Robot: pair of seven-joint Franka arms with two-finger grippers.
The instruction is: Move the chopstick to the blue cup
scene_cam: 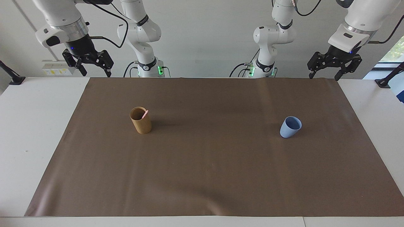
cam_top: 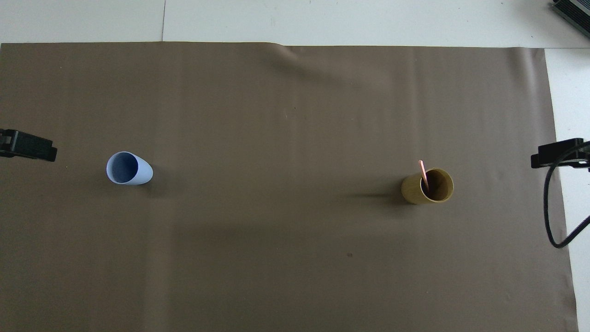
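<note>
The pink chopstick [scene_cam: 145, 114] [cam_top: 422, 173] leans inside a tan cylindrical holder [scene_cam: 141, 123] [cam_top: 415, 191] standing toward the right arm's end of the table. The blue cup [scene_cam: 289, 127] [cam_top: 130, 168] stands upright and empty toward the left arm's end. My right gripper [scene_cam: 95, 74] [cam_top: 557, 153] hangs open and empty high over the mat's edge by its base. My left gripper [scene_cam: 324, 76] [cam_top: 28, 145] hangs open and empty over the mat's edge at its own end. Both are well apart from the cup and holder.
A brown mat [scene_cam: 208, 164] [cam_top: 286, 258] covers most of the white table [scene_cam: 34, 126]. A black cable [cam_top: 551, 216] loops down from the right arm beside the mat's edge. The holder and the cup are the only things standing on the mat.
</note>
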